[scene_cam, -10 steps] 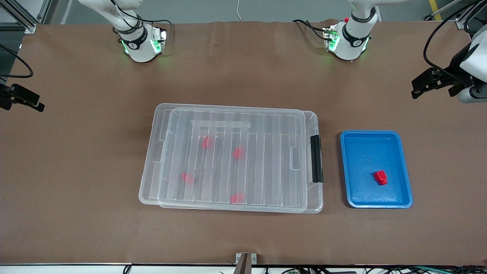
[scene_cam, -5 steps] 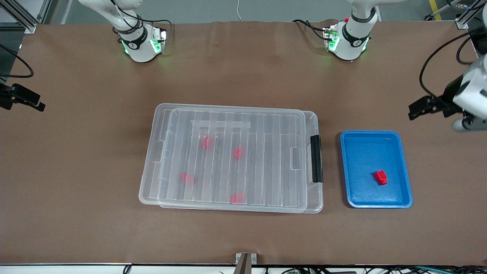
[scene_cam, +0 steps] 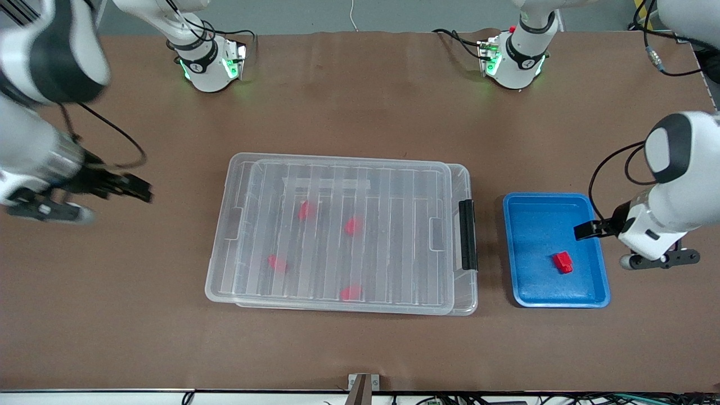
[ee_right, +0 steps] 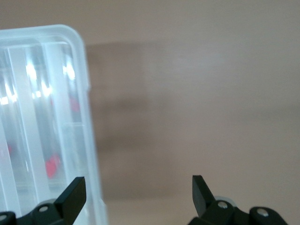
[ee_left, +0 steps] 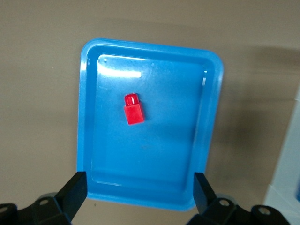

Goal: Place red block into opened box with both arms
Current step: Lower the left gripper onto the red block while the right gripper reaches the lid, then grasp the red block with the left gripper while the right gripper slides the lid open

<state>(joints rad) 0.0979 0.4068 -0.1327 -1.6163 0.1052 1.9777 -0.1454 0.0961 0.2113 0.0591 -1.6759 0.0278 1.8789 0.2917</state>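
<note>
In the blue tray [scene_cam: 526, 292]: red block [scene_cam: 562, 262] not picked up yet | box [scene_cam: 343, 233] lid on | left gripper [scene_cam: 585, 232] over tray, open, empty | right gripper [scene_cam: 138, 191] by box, open, empty | all steps left

Red block [scene_cam: 563, 262]: small, bright red, stepped w/ narrower nub at one end. Lies flat in blue tray [scene_cam: 523, 281], toward left arm's end of table, apart from tray walls.

Box [scene_cam: 343, 233]: large clear rect. bin, mid-table, ribbed see-through lid on top, sitting slightly askew. Black latch [scene_cam: 468, 234] on short side facing tray. Four more red blocks [scene_cam: 306, 210] visible through lid, spread apart.
</note>
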